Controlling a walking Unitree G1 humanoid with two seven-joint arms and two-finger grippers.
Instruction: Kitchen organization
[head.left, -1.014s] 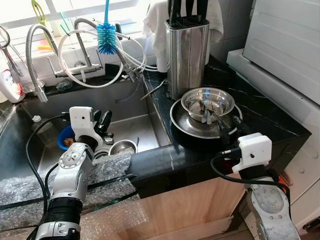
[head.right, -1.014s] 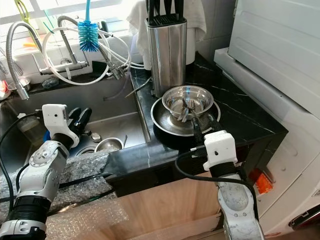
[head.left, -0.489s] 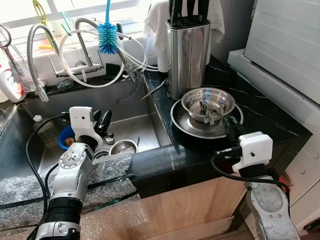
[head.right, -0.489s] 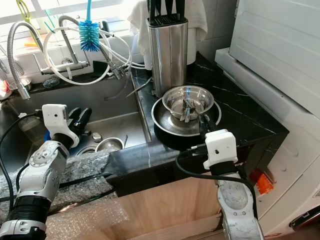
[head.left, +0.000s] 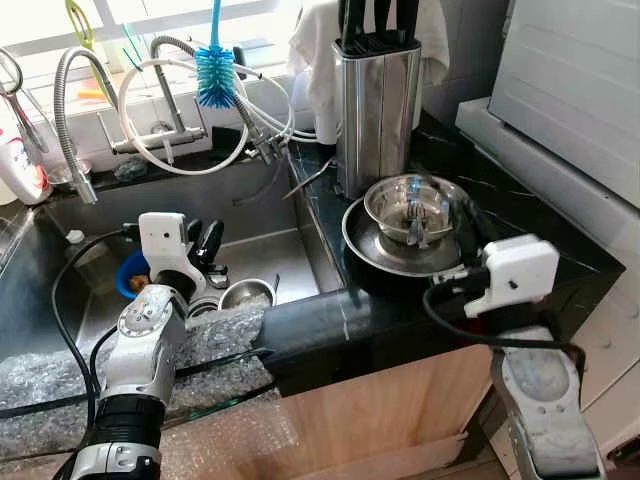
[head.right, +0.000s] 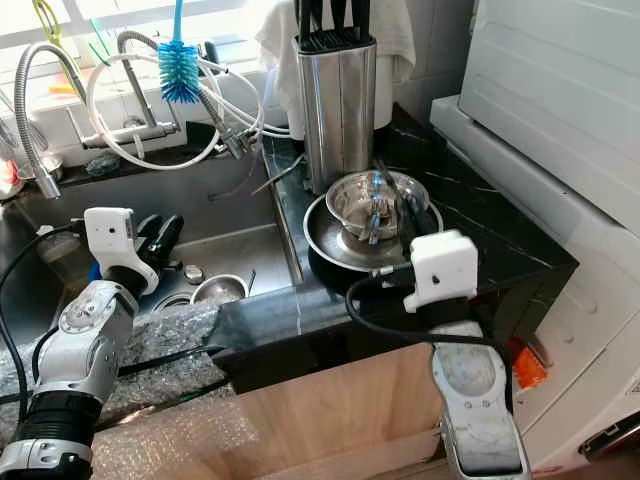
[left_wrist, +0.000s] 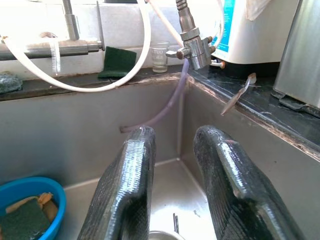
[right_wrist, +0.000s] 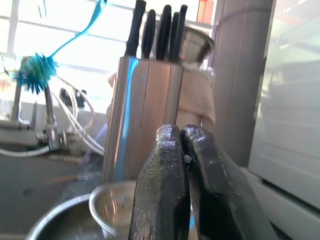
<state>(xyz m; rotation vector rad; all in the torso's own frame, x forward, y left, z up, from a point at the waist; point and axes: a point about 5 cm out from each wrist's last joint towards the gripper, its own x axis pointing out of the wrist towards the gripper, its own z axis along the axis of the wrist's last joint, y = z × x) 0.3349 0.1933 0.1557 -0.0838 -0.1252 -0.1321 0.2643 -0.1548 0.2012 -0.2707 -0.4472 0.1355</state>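
A steel bowl (head.left: 412, 205) holding a few utensils sits in a wide steel pan (head.left: 390, 258) on the black counter (head.left: 520, 225), in front of a steel knife block (head.left: 375, 100). My right gripper (head.left: 458, 205) hovers at the bowl's right rim, shut with the end of a thin utensil visible between its fingers (right_wrist: 167, 170), and points toward the knife block (right_wrist: 145, 110). My left gripper (head.left: 205, 240) hangs open over the sink (head.left: 280, 255), above a small steel bowl (head.left: 245, 293) and beside a blue bowl (left_wrist: 30, 200) with a sponge in it.
Faucets, white hoses and a blue bottle brush (head.left: 213, 80) crowd the sill behind the sink. Bubble wrap (head.left: 60, 375) covers the sink's front edge. A white appliance (head.left: 570, 90) stands at the right. A spoon (left_wrist: 240, 95) lies on the counter by the sink.
My right gripper has risen a little beside the steel bowl's right rim. The left arm has stayed still.
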